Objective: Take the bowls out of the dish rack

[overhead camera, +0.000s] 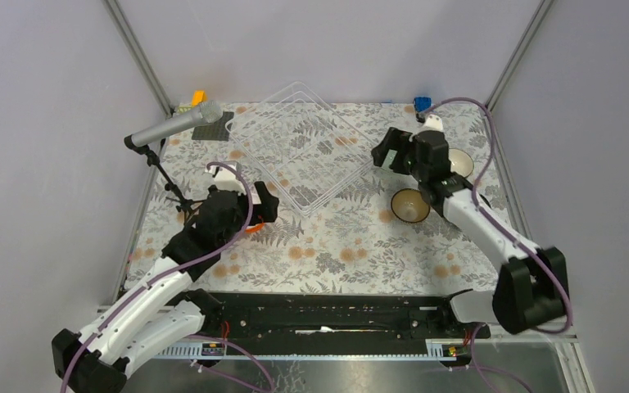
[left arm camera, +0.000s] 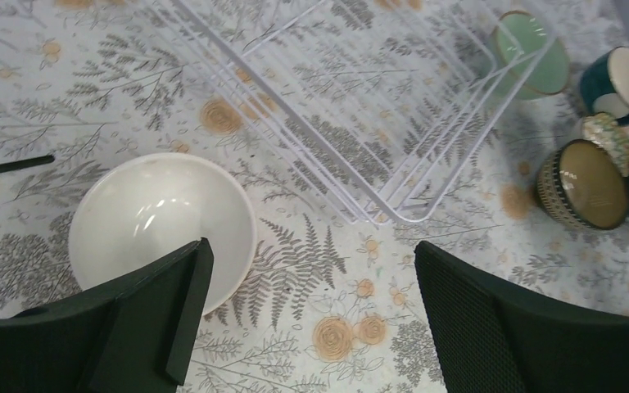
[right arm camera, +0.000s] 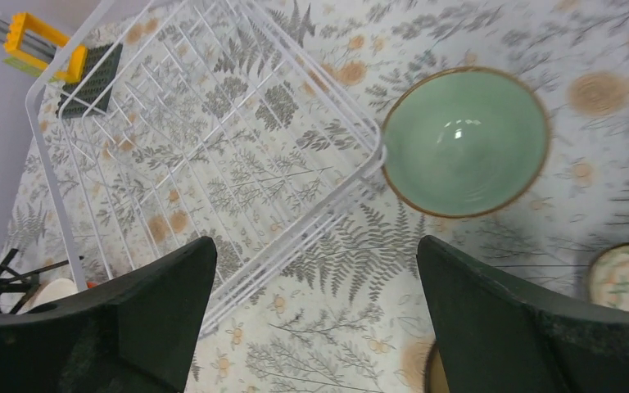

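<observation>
Left gripper (left arm camera: 311,262): jaws spread wide, nothing between them. White bowl (left arm camera: 160,225) sits on the table (left arm camera: 90,106), partly under its left finger. Right gripper (right arm camera: 315,254): jaws also spread, empty. Mint bowl (right arm camera: 465,141) is upright on the table, just beside the rack (right arm camera: 213,139) corner. Rack shows only bare wire in every view. Brown bowl (left arm camera: 586,184) and teal bowl (left arm camera: 622,82) are out on the table to its right. Reads as the last step, unloading done or nearly so. Next: pull both arms back.
</observation>
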Available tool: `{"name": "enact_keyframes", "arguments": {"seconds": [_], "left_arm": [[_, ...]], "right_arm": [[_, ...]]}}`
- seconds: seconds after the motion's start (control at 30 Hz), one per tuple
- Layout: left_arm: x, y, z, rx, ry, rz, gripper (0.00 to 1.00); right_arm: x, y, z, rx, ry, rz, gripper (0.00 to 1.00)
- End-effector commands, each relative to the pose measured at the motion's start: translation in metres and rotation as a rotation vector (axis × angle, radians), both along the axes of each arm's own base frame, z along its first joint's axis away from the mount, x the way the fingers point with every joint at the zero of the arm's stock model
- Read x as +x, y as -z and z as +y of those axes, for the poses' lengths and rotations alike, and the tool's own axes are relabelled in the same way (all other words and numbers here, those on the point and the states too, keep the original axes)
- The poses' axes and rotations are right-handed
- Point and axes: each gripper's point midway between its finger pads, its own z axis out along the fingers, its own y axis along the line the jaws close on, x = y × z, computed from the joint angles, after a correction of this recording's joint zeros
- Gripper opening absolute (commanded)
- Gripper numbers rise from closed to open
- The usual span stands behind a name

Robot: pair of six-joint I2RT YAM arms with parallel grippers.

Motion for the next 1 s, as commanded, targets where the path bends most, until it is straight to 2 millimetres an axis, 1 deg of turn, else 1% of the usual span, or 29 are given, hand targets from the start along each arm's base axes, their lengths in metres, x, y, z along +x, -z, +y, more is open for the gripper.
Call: {"name": "enact_keyframes", "arguments": {"seconds": [0.0, 0.03, 0.07, 0.13, 0.17, 0.23, 0.27, 0.3, 0.37, 0.43, 0.53, 0.6, 0.73, 0.77, 0.83, 0.97], "left_arm": [[0.007, -0.04, -0.011, -0.09, 0.051, -0.172, 0.99], [0.008, -0.043, -0.01, -0.091, 0.047, -0.191, 0.99], [0.009, -0.046, -0.008, -0.085, 0.043, -0.205, 0.99], [0.012, -0.048, -0.007, -0.065, 0.043, -0.231, 0.99], [0.014, -0.049, -0.006, -0.052, 0.04, -0.243, 0.99], [0.018, -0.05, -0.006, -0.019, 0.045, -0.269, 0.99], [0.02, -0.05, -0.005, -0.008, 0.044, -0.283, 0.99], [0.022, -0.046, -0.004, 0.014, 0.04, -0.287, 0.99], [0.026, -0.047, 0.0, 0.056, 0.034, -0.337, 0.99], [0.032, -0.045, 0.011, 0.096, -0.014, -0.381, 0.99], [0.038, -0.041, 0.03, 0.123, -0.114, -0.458, 0.99], [0.044, -0.045, 0.042, 0.127, -0.17, -0.511, 0.99], [0.059, -0.037, 0.072, 0.144, -0.261, -0.486, 0.99], [0.063, -0.034, 0.076, 0.141, -0.27, -0.48, 0.99], [0.069, -0.029, 0.086, 0.13, -0.29, -0.478, 0.99], [0.08, -0.018, 0.104, 0.159, -0.332, -0.453, 0.99]], "right_arm": [[-0.015, -0.035, -0.035, -0.117, 0.078, -0.202, 1.0], [-0.02, -0.04, -0.038, -0.125, 0.074, -0.235, 1.0], [-0.026, -0.041, -0.041, -0.135, 0.069, -0.254, 1.0], [-0.035, -0.046, -0.049, -0.126, 0.103, -0.311, 1.0], [-0.04, -0.051, -0.054, -0.112, 0.125, -0.357, 1.0], [-0.051, -0.05, -0.064, -0.087, 0.171, -0.443, 1.0], [-0.058, -0.055, -0.07, -0.075, 0.192, -0.503, 1.0], [-0.065, -0.044, -0.075, -0.089, 0.201, -0.53, 1.0], [-0.076, -0.041, -0.085, -0.132, 0.219, -0.592, 1.0], [-0.083, -0.033, -0.094, -0.187, 0.235, -0.6, 1.0], [-0.085, -0.021, -0.106, -0.3, 0.251, -0.566, 1.0], [-0.082, -0.012, -0.116, -0.364, 0.286, -0.528, 1.0], [-0.076, 0.011, -0.129, -0.574, 0.27, -0.463, 1.0], [-0.074, 0.017, -0.133, -0.591, 0.288, -0.442, 1.0], [-0.07, 0.032, -0.134, -0.6, 0.289, -0.411, 1.0], [-0.065, 0.053, -0.141, -0.583, 0.305, -0.374, 1.0]]}}
